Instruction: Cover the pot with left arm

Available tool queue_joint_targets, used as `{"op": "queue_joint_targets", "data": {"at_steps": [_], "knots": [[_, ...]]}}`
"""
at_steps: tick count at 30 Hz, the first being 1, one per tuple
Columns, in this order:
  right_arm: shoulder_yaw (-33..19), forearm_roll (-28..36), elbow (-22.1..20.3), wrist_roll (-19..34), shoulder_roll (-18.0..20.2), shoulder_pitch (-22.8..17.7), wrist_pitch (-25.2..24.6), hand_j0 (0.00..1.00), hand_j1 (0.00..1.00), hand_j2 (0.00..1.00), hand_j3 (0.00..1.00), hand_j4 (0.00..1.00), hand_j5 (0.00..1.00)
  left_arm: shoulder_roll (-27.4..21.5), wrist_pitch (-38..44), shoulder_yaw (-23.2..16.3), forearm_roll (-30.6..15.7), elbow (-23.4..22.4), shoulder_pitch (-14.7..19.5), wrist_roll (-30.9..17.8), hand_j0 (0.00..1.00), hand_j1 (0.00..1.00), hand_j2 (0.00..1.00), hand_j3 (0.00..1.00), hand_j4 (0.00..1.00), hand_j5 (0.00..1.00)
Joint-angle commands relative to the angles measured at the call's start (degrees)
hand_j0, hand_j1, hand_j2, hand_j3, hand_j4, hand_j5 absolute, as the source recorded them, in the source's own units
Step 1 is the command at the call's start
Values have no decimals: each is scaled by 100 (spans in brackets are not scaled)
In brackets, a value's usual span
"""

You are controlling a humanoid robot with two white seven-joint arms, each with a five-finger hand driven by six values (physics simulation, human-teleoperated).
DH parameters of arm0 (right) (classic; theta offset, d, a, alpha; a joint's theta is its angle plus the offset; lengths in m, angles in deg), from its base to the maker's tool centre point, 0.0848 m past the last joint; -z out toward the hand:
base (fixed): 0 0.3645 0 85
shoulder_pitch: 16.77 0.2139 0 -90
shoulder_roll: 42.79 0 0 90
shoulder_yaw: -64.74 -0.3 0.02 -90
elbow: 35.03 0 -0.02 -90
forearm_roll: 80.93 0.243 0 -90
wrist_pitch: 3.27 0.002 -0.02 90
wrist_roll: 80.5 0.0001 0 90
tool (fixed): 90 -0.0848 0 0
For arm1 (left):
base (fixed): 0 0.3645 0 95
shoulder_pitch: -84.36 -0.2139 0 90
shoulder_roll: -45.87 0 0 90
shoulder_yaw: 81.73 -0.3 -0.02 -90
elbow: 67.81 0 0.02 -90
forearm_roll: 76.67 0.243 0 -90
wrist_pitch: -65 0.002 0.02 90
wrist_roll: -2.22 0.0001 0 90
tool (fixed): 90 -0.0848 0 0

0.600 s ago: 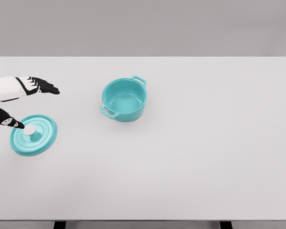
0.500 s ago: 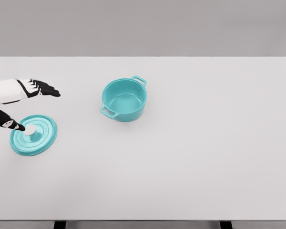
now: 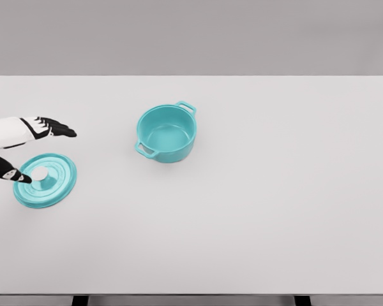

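Reaching in from the left edge, the left hand (image 3: pixel 25 148) hangs spread wide over the lid (image 3: pixel 45 180) and holds nothing: its thumb tip (image 3: pixel 19 176) sits just beside the white knob (image 3: pixel 39 173) on the knob's left, while the four fingers (image 3: pixel 56 128) stretch out beyond the lid's far rim. The knob thus lies in the gap between thumb and fingers, nearer the thumb. Whether the thumb touches the knob cannot be told from this view. The lid lies flat, knob up, near the left end of the table (image 3: pixel 274 217) and on its nearer half.

Farther back and to the right stands the pot (image 3: pixel 167 133), upright and uncovered, well apart from the lid, one handle toward the viewer's left and the other toward the far right. From the hand, the pot lies to the right and a little beyond.

The step in hand looks like closing on the knob, so the fingers would need to come down and back toward the thumb. Once gripped, the lid must travel rightward and away to sit on the pot's rim. The right arm is out of sight.
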Motion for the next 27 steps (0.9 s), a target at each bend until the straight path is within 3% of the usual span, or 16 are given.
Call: {"op": "queue_joint_targets", "data": {"at_steps": [1,6,11,14,27], "knots": [[-2,-3,-8,6,0,0,3,100,100,100,100,100,100,27,18,68,259,-3,-35,282,100,100,100,100,100,100],[-2,-3,0,6,0,0,3,100,100,100,100,100,100,132,18,24,936,-231,-211,290,100,100,100,100,100,100],[-2,-3,0,-3,0,0,3,100,100,100,100,100,100,378,18,24,1033,-416,-229,466,100,100,100,100,100,100],[-2,-3,0,6,0,0,3,100,100,100,100,100,100,378,18,24,1094,-390,-351,1336,100,100,100,100,100,100],[-2,-3,0,-3,0,0,3,100,100,100,100,100,100,378,18,24,1692,-451,-580,1371,100,100,100,100,100,100]]}}
